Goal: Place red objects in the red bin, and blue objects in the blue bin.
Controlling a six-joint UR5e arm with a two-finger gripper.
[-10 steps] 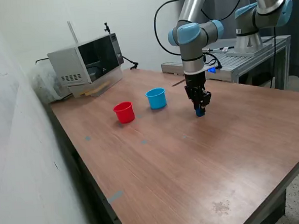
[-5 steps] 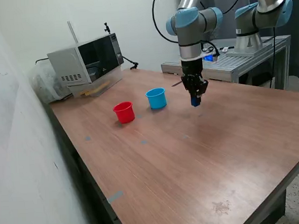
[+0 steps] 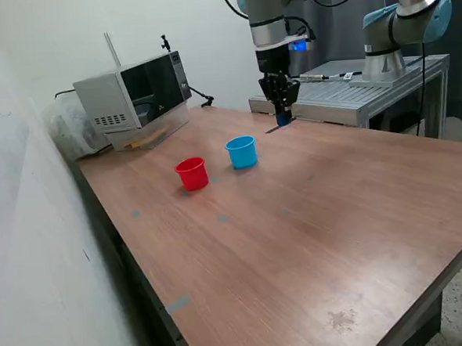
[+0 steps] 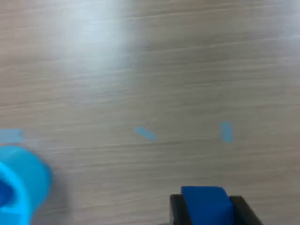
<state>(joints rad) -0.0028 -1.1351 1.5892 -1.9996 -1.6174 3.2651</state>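
My gripper (image 3: pixel 282 116) is shut on a dark blue cube (image 3: pixel 283 119) and holds it well above the table, up and to the exterior view's right of the light blue cup (image 3: pixel 241 151). The wrist view shows the cube (image 4: pixel 206 204) between the black fingers (image 4: pixel 177 209), with the blue cup (image 4: pixel 21 185) at the picture's edge and something dark blue inside it. The red cup (image 3: pixel 192 173) stands on the table at the exterior view's left of the blue cup. No red cubes and no other blue cube show on the table.
A microwave (image 3: pixel 134 91) stands at the table's far corner on the exterior view's left. A second arm (image 3: pixel 401 23) stands on a metal bench (image 3: pixel 352 93) behind the table. Small blue tape marks (image 4: pixel 227 131) dot the wooden tabletop (image 3: pixel 312 215).
My gripper has risen from near the tabletop and moved toward the exterior view's left and back, carrying the blue cube toward the blue cup.
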